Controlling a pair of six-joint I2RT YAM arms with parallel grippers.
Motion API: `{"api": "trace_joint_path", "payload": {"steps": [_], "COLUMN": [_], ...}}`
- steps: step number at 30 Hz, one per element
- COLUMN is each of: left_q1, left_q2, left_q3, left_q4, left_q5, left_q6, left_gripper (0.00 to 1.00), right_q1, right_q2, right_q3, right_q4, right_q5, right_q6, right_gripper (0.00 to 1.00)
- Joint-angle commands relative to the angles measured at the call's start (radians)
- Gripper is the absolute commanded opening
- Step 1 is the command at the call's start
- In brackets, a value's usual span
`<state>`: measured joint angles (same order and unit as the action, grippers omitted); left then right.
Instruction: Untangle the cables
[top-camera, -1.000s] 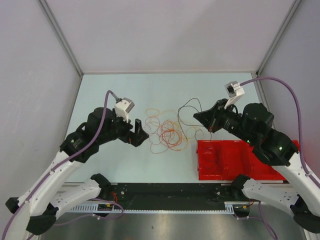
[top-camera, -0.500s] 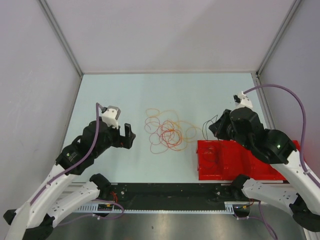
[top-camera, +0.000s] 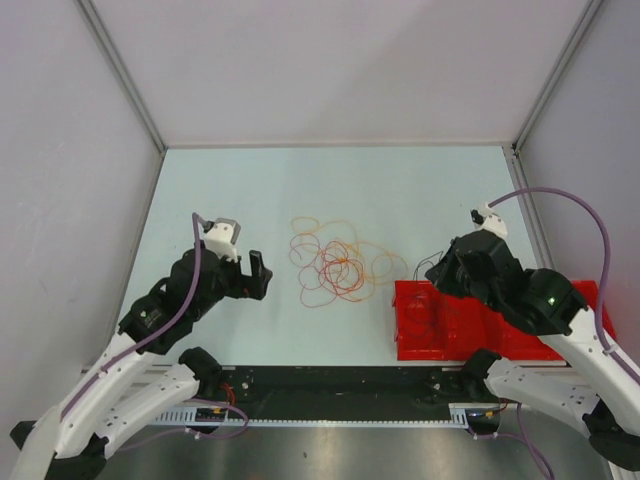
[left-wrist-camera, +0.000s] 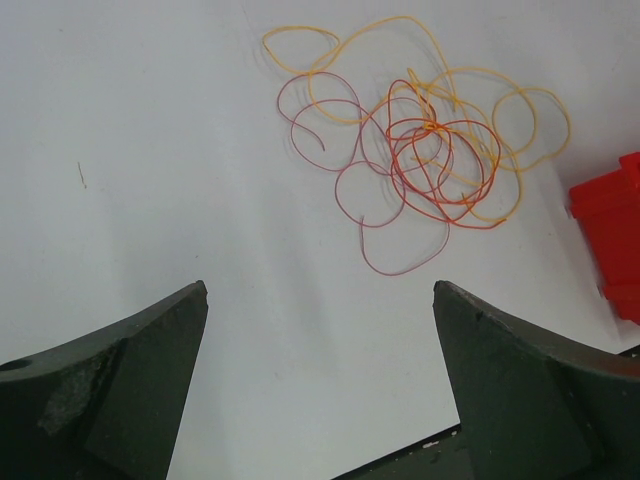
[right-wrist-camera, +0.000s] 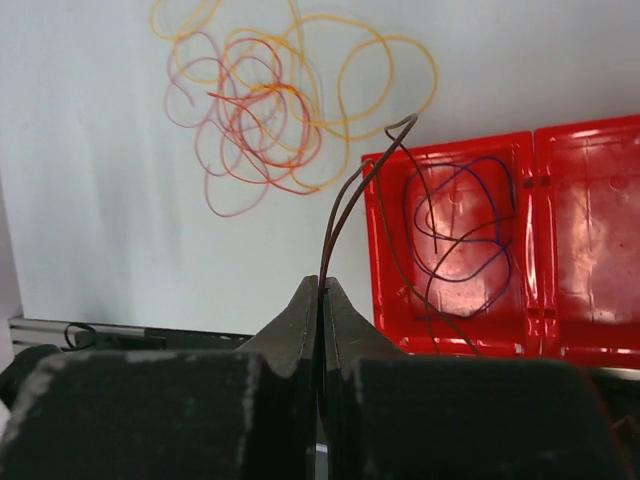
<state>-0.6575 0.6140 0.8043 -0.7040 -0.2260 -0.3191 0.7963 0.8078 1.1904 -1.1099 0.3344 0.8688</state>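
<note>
Here the right gripper, jaws pressed together on a dark cable, hangs above the left compartment of the red tray. A second earlier it stood beyond the tray's far-left corner. The cable's free end trails down into that compartment, where dark and purple loops lie. The tangle of red, orange and yellow cables lies just left of the tray, unchanged. The left gripper, fingers wide apart and holding nothing, has withdrawn farther left of the tray, beyond the tangle.

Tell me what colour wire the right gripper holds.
Dark brown wire, best in the right wrist view.
</note>
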Motion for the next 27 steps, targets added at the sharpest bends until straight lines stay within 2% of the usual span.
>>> {"api": "trace_joint_path", "payload": {"steps": [1, 12, 18, 27], "left_q1": [0.007, 0.007, 0.006, 0.007], "left_q2": [-0.020, -0.023, -0.020, -0.017], "left_q3": [-0.007, -0.010, -0.011, -0.011], "left_q4": [0.040, 0.043, 0.044, 0.044], "left_q5": [-0.010, -0.018, -0.021, -0.021], "left_q6": [-0.020, -0.023, -0.020, -0.017], "left_gripper": [1.00, 1.00, 1.00, 1.00], "right_q1": [0.001, 0.000, -0.029, -0.221], "right_q2": [-0.027, 0.059, 0.102, 0.067], "right_q3": [-0.075, -0.173, -0.236, -0.428], "right_q4": [-0.001, 0.038, 0.113, 0.344], "right_q5": [0.023, 0.061, 0.020, -0.247], "right_q6": [0.056, 0.064, 0.039, -0.080], "right_gripper": [0.00, 0.00, 0.00, 0.00]}}
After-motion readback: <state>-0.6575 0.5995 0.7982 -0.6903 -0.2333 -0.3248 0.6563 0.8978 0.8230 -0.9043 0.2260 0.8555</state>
